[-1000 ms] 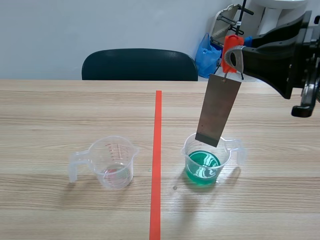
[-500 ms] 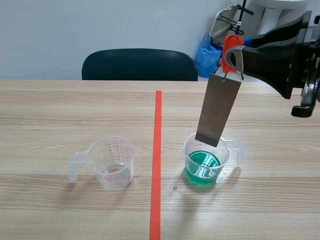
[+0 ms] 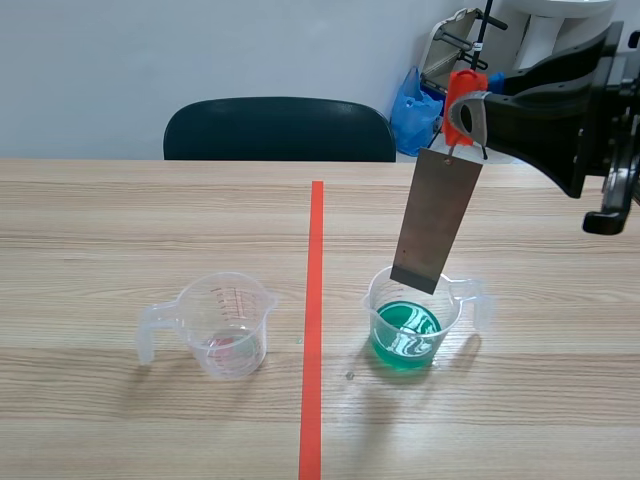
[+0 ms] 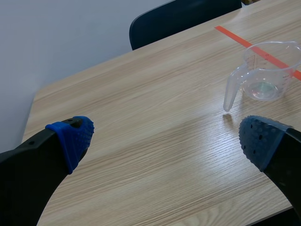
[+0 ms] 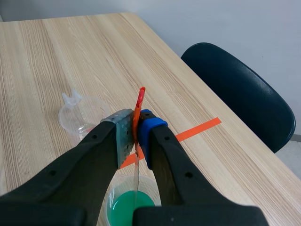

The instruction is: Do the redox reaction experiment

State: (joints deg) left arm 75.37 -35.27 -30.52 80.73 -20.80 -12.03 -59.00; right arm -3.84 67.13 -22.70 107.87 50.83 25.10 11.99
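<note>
A grey metal plate (image 3: 436, 220) hangs from an orange clip (image 3: 461, 93), and my right gripper (image 3: 468, 112) is shut on that clip high above the table. The plate's lower edge is just above the rim of a clear beaker (image 3: 412, 319) holding green liquid (image 3: 405, 330). From the right wrist view the clip (image 5: 138, 106) is pinched between the pads, with the green beaker (image 5: 128, 205) straight below. A second clear beaker (image 3: 222, 323), nearly empty, stands left of the tape line; it also shows ahead of my left gripper (image 4: 164, 136), which is open over bare table.
An orange-red tape line (image 3: 314, 320) runs down the table's middle. A dark chair (image 3: 278, 129) stands behind the far edge, with a blue bag (image 3: 414, 110) beside it. In the left wrist view the table's edge (image 4: 35, 101) lies beyond the left finger.
</note>
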